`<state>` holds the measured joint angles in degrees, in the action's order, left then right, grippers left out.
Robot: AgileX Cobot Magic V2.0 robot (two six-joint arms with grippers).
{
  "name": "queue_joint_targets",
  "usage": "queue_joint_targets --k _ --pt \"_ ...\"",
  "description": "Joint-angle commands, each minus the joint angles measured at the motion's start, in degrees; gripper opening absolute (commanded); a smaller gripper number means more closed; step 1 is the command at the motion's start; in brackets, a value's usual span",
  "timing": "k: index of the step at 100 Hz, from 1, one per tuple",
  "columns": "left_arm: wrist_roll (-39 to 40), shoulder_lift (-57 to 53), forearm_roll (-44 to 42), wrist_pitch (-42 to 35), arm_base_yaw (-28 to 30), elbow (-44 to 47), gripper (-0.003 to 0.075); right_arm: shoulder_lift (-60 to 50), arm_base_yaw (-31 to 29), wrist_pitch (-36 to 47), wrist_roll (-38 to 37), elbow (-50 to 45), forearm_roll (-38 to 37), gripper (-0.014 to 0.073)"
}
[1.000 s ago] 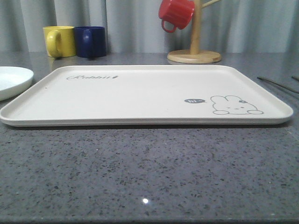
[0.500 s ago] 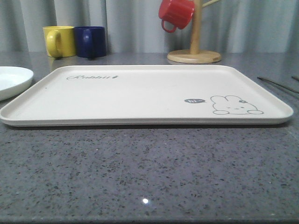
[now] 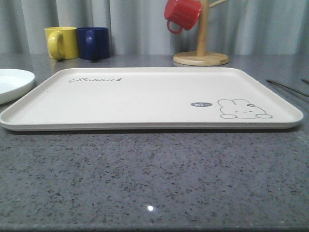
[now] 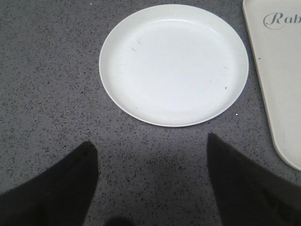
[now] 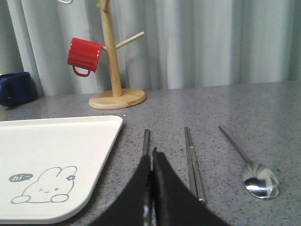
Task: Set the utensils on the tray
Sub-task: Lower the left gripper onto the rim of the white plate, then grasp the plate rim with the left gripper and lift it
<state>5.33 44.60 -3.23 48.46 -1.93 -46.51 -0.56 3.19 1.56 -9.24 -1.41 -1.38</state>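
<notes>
I saw the tray (image 3: 145, 96) bare on the table (image 3: 154, 179), cream with a low rim, "Rabbit" script and a rabbit drawing; the plate (image 4: 173, 63) beside it held nothing. The slim silver fork (image 5: 146, 140), chopsticks (image 5: 193, 160) and spoon (image 5: 254, 174) lay on the table right of the tray. The left gripper (image 4: 153, 162) stood wide apart, holding nothing; the right gripper (image 5: 152, 162) was closed on nothing.

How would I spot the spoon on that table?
Start at the big cream tray with the rabbit drawing. On the grey counter beside it lie three slim silver utensils in a row. The spoon lies farthest from the tray, past the chopsticks, and alone ends in a shiny oval bowl.
</notes>
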Motion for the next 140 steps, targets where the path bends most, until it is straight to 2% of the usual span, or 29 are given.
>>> queue_joint_targets --k 1,21,55,70,85,133,140 --pt "0.1 0.0 0.3 -3.2 0.0 -2.0 0.0534 -0.8 -0.4 5.0 0.4 -0.1 0.0 -0.0068" --pt "1.4 5.3 -0.4 -2.8 0.7 -3.7 0.0534 -0.8 -0.4 5.0 0.4 -0.1 0.0 -0.0068" --pt "1.4 24.2 0.4 -1.9 8.6 -14.7 0.0534 -0.8 -0.4 5.0 0.4 -0.1 0.0 -0.0068" --pt "-1.3 31.4 2.8 -1.8 11.6 -20.2 0.0534 -0.8 -0.4 5.0 0.4 -0.1 0.0 -0.0068" --pt "-6.8 37.9 9.4 -1.1 14.6 -23.8 0.0534 -0.8 -0.4 5.0 0.4 -0.1 0.0 -0.0068" --pt "-8.4 48.0 11.0 -2.6 15.1 -24.2 0.0533 -0.8 -0.4 5.0 0.4 -0.1 0.0 -0.0068" --pt "-8.4 48.6 11.0 -2.3 15.1 -24.2 0.0513 -0.8 -0.4 5.0 0.4 -0.1 0.0 -0.0068"
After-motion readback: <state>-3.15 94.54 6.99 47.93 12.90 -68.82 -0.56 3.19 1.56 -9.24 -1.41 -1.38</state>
